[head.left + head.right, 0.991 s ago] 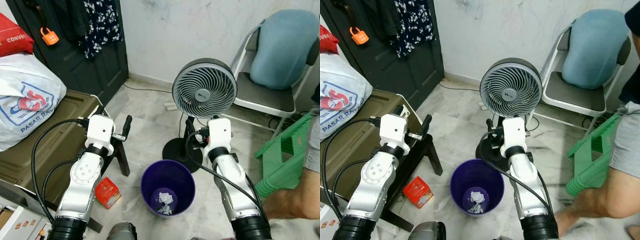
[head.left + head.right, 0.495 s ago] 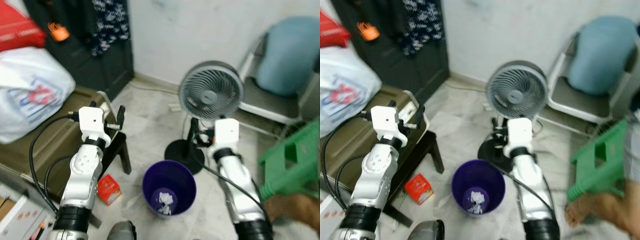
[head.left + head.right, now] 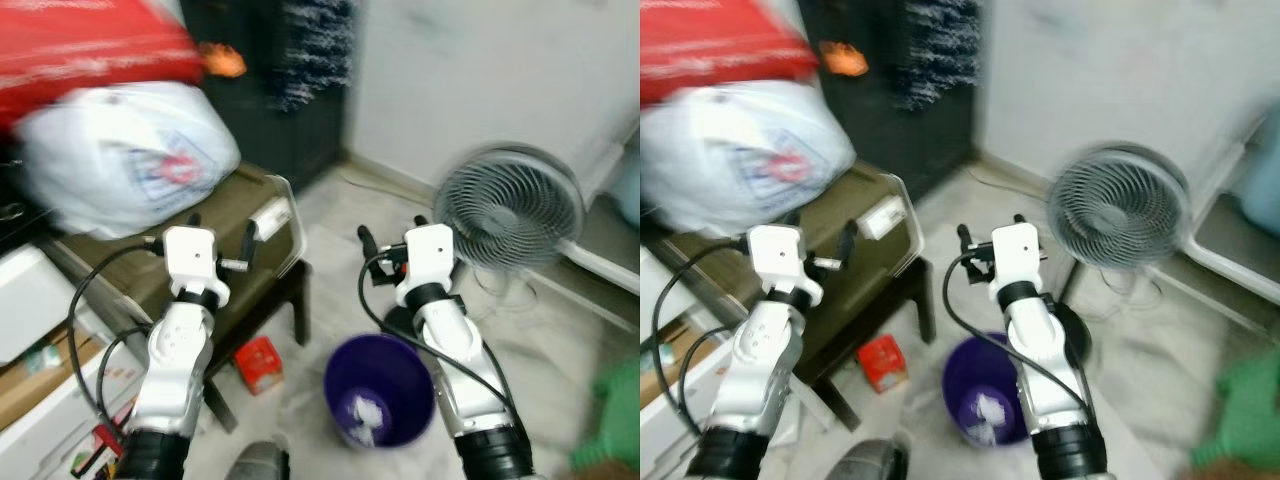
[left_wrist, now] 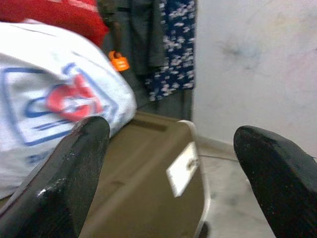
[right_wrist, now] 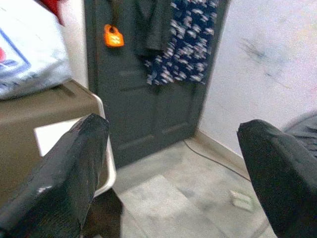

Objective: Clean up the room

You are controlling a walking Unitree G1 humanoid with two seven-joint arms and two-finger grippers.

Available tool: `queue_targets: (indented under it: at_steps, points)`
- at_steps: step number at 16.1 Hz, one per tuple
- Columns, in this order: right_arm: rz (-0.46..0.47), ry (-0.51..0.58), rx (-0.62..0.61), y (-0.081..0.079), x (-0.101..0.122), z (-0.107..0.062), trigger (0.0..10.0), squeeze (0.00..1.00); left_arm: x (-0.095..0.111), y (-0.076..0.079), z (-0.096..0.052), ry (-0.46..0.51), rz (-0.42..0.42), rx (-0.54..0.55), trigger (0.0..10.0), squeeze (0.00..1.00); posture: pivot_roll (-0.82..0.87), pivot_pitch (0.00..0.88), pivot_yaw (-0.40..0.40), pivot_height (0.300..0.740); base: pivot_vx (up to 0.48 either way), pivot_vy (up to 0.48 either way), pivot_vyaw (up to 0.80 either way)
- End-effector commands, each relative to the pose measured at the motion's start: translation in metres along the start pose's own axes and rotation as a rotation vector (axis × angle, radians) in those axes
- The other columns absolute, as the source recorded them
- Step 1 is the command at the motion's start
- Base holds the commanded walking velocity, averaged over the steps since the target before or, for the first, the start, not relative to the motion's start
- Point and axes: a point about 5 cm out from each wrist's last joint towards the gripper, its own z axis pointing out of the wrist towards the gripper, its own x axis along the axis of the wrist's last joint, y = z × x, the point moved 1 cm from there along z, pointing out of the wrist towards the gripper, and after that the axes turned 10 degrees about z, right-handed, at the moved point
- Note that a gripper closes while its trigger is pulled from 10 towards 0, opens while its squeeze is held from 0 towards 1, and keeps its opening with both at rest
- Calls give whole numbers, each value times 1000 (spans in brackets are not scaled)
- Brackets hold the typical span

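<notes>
Both grippers, left (image 4: 163, 173) & right (image 5: 171, 168), spread, empty, held up mid-walk; bin (image 3: 378, 385) on floor w/ paper, box (image 3: 259, 364) likely next pickup.

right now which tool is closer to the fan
Right. The right tool is held up just beside the fan, on its left. The left tool is farther off, over the olive box across the floor.
</notes>
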Motion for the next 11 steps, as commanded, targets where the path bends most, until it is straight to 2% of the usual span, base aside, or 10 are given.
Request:
queue_targets:
  at_steps: [1,4,11]
  points:
    - [7,-5,-5,0,1,1,10000,0,5,-1,5,18,22,5,10000,0,18,0,7,740,0,0,800]
    - [8,-4,-16,2,0,-2,10000,0,1,-3,2,-5,22,36,10000,0,12,0,10,740,0,0,800]
    - [13,-13,13,-5,0,-1,10000,0,0,-3,0,-13,19,62,10000,0,18,0,3,740,0,0,800]
